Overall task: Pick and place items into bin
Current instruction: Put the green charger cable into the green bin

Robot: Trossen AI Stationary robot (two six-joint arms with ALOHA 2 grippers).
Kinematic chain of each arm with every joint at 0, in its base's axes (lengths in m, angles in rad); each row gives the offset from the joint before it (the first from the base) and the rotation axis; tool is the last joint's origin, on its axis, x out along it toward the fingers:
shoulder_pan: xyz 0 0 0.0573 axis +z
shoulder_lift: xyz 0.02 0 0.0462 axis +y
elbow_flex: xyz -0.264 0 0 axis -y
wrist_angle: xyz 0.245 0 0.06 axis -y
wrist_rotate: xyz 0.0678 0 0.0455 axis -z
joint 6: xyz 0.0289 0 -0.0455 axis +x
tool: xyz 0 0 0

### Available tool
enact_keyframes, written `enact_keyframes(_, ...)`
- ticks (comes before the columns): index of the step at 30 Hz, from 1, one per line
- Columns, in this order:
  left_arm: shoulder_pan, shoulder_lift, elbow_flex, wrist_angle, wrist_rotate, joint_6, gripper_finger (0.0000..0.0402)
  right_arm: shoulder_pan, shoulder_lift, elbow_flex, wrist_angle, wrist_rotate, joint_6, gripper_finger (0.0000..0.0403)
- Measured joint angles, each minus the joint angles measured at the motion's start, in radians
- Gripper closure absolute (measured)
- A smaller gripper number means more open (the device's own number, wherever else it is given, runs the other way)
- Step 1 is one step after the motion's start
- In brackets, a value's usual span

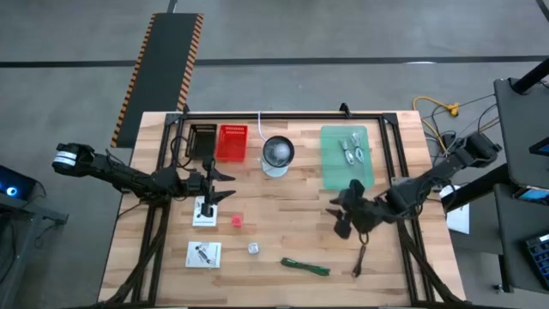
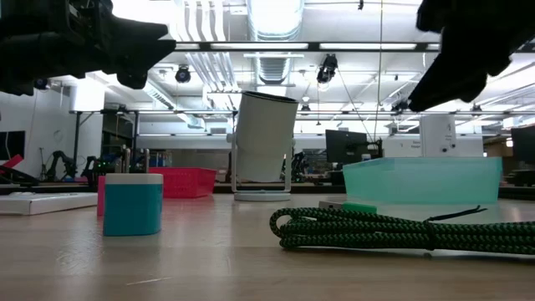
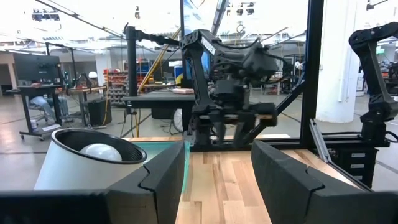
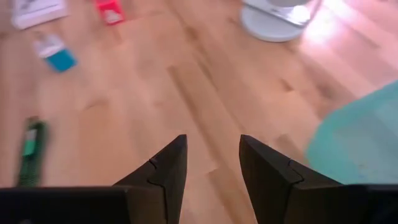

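Observation:
In the high view my left gripper (image 1: 225, 186) hovers open just beyond a white card with a dark part (image 1: 204, 211); its wrist view (image 3: 217, 149) looks across the table. My right gripper (image 1: 337, 217) is open above bare wood near the green bin (image 1: 333, 163), as its wrist view (image 4: 213, 140) shows. Silvery metal pieces (image 1: 353, 148) lie in that bin. On the table lie a red cube (image 1: 237, 221), a teal cube (image 1: 254, 248) with a white top, a second white card (image 1: 203, 254), a green strip (image 1: 306, 266) and a dark bundled cord.
A white lamp with a round shade stands at the table's far middle, with a red basket (image 1: 232, 142) and a black bin (image 1: 203, 140) to its left. A black frame (image 1: 283, 115) runs along the far edge and down both sides. Bare wood lies between the two grippers.

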Motion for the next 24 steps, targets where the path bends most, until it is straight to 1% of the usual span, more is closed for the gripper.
enact_keyframes(4, 0.0, 0.0, 0.0, 0.0, 0.0, 0.0, 0.023, 0.066, 0.008, 0.007, 0.04, 0.0, 0.001, 0.027)
enact_keyframes(11, 0.0, 0.0, 0.0, 0.0, 0.0, 0.0, 0.023, 0.149, 0.051, 0.012, 0.176, 0.0, -0.006, 0.0269)
enact_keyframes(15, 0.0, 0.0, 0.0, 0.0, 0.0, 0.0, 0.023, 0.176, 0.118, 0.037, 0.195, -0.004, -0.007, 0.0269)
enact_keyframes(19, 0.0, 0.0, 0.0, 0.0, 0.0, 0.0, 0.023, 0.186, 0.208, 0.09, 0.195, -0.007, -0.021, 0.0269)
enact_keyframes(24, 0.0, 0.0, 0.0, -0.001, 0.0, 0.0, 0.023, 0.186, 0.329, 0.178, 0.196, -0.087, -0.081, 0.027)
